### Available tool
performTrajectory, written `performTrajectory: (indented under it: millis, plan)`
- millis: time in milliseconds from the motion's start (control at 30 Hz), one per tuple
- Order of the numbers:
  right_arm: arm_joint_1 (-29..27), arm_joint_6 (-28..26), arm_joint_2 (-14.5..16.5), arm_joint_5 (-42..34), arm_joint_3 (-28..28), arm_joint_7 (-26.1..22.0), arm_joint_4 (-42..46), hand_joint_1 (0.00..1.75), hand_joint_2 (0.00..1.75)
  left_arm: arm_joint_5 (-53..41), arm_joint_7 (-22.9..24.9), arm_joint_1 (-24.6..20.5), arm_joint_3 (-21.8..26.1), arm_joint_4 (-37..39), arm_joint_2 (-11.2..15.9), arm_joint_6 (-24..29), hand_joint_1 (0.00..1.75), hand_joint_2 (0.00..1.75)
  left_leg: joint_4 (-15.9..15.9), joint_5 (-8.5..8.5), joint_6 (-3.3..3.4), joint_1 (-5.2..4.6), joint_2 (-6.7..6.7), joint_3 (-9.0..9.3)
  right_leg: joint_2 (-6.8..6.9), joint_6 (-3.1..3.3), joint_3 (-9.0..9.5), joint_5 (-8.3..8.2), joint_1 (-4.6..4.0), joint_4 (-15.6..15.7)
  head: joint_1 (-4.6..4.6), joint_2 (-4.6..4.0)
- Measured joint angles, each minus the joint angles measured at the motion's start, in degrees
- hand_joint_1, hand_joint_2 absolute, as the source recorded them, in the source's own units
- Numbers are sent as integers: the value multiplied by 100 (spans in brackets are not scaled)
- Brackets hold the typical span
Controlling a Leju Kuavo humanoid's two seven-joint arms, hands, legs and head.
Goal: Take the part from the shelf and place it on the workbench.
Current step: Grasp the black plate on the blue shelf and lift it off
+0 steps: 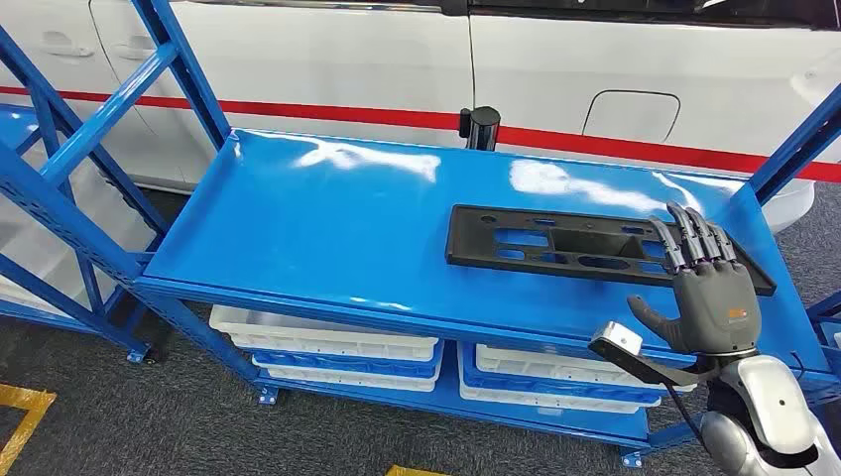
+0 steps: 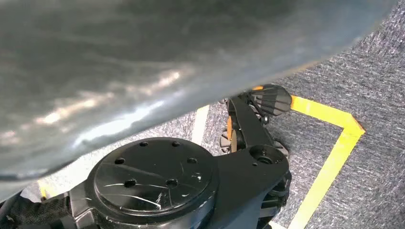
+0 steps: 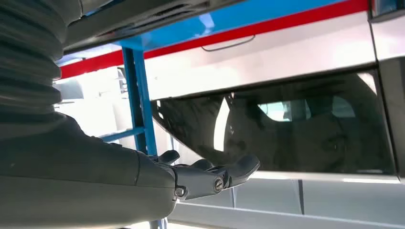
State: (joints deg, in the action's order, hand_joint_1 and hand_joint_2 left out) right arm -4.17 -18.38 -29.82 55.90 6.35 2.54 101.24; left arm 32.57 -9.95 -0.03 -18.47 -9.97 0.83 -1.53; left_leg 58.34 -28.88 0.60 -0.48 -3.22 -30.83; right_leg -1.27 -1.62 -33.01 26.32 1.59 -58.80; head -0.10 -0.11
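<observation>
Right now the flat black plastic part (image 1: 595, 246) lies on the blue shelf's top deck (image 1: 327, 228), toward its right end. Over the part's right end hangs the right robot hand (image 1: 706, 288), palm down, fingers (image 1: 684, 238) straight and spread, thumb out sideways, holding nothing. Behind stands a white car (image 1: 327, 59).

Head view: bright, even overhead light; you get white glare patches on the blue shelf top (image 1: 327, 213), sharp focus, soft shadows underneath.
Left wrist view: big grey blur close to lens, out of focus; carpet (image 2: 377, 71) and yellow floor tape (image 2: 334, 157) sharp.
Right wrist view: strong backlight, white car body very bright, its window dark; near cover (image 3: 28, 62) soft, dim.
</observation>
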Motion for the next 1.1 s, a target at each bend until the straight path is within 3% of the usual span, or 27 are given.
performTrajectory:
  millis: [567,833,1100]
  plan:
    - [215,802,-483,69,519,-219,-365,0,175,90,23,-11,4,1,-9,83,0,0,0,0,2,0,1,-5,0,0,-2,0,1,0,-1,0]
    - [596,849,-468,114,863,-232,-623,0,175,152,43,-16,9,1,-15,83,0,0,0,1,2,0,2,-3,-1,0,-1,0,1,0,-1,0]
    - [1294,909,-196,181,1393,-227,-1156,0,175,162,68,-38,11,0,-22,53,0,0,1,4,4,0,-4,2,0,-1,-1,-1,1,-1,-1,0]
